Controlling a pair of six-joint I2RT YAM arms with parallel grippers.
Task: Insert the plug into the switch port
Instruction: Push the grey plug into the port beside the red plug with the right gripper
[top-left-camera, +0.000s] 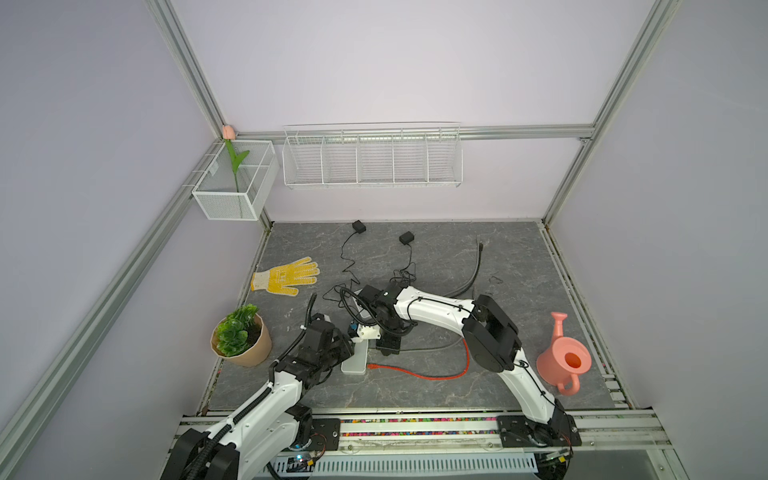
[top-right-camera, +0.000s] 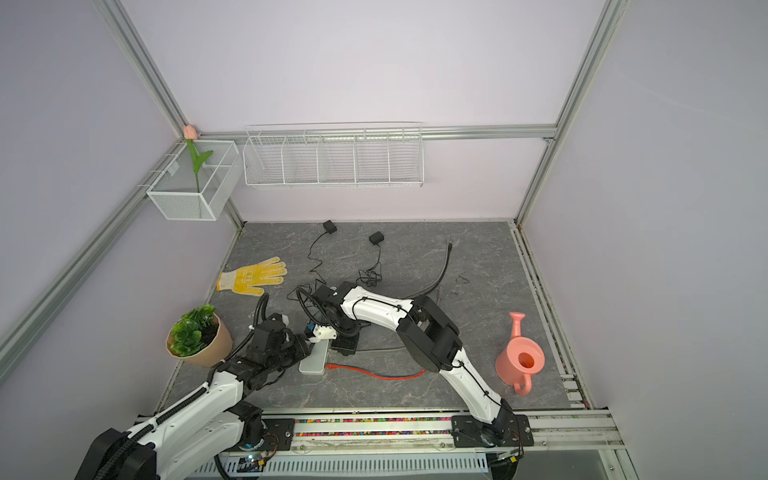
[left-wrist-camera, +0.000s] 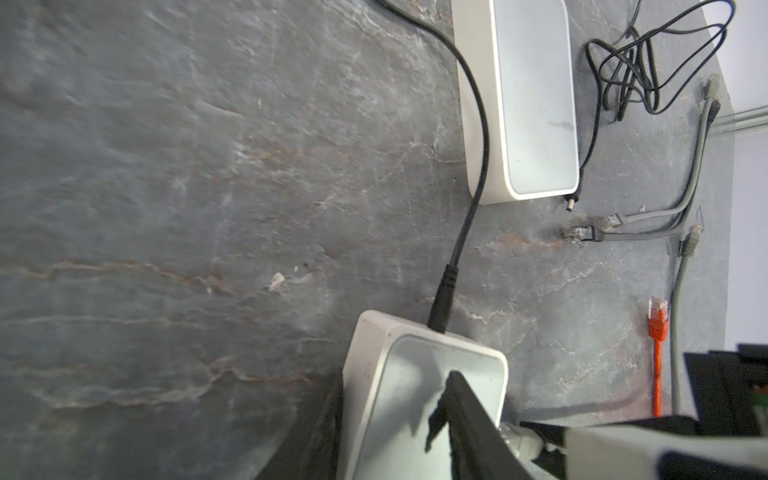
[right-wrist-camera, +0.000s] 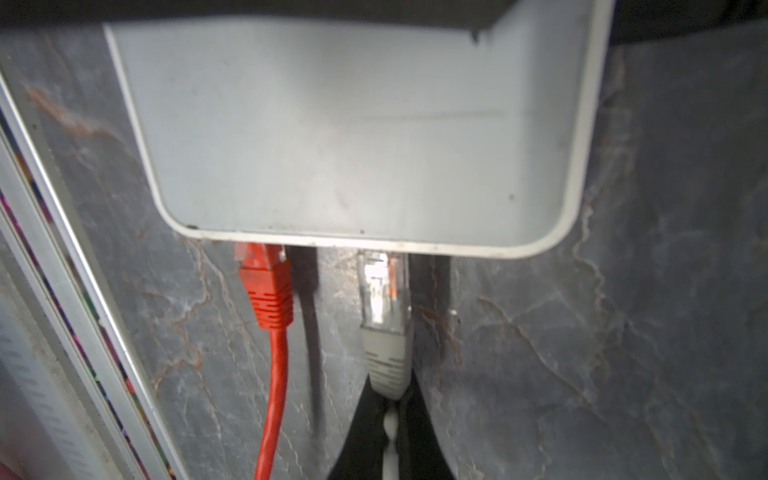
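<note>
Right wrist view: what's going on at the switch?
The right gripper is shut on the gray Ethernet plug just behind its boot, with the plug's tip at the port edge of the white switch. Most of the clear connector is outside, so it is not seated. The left gripper braces the switch. An orange plug sits at the same edge.

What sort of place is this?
Probably a robot test cell in a lab: a metal frame with plain walls, two arms on a rail, and props like a plant, glove and watering can.
</note>
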